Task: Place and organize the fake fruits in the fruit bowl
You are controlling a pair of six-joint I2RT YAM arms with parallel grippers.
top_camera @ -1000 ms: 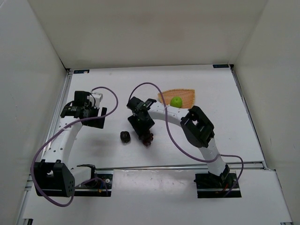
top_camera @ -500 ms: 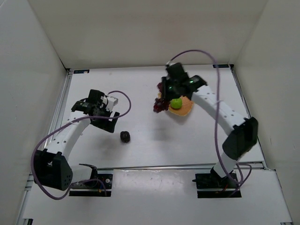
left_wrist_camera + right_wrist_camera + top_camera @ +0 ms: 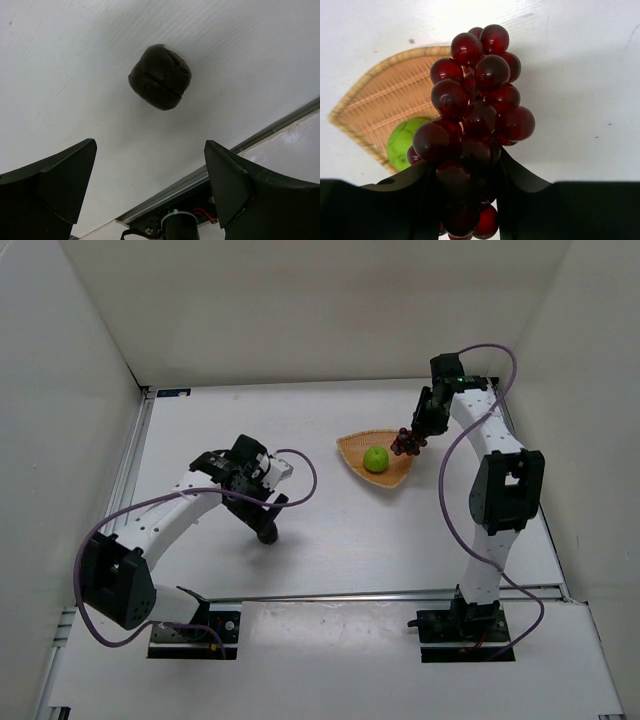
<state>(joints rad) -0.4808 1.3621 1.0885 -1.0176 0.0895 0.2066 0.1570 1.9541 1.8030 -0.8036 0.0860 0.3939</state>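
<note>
The tan wicker fruit bowl [image 3: 352, 447] lies at the table's middle back, with the green apple [image 3: 376, 458] in it. My right gripper [image 3: 414, 432] is shut on the dark red grape bunch [image 3: 407, 443] and holds it above the bowl's right edge. In the right wrist view the grapes [image 3: 475, 115] hang between my fingers, with the bowl [image 3: 385, 97] and apple [image 3: 405, 141] to the left. My left gripper [image 3: 262, 522] is open above the small dark round fruit [image 3: 268, 536], which lies on the table ahead of the fingers in the left wrist view [image 3: 160, 76].
White walls enclose the table on three sides. A metal rail [image 3: 400, 593] runs along the near edge, also visible in the left wrist view [image 3: 260, 142]. Purple cables loop from both arms.
My right arm has carried the grape bunch from the bowl's left side to its right edge. My left gripper has moved right and down to sit over the dark round fruit.
</note>
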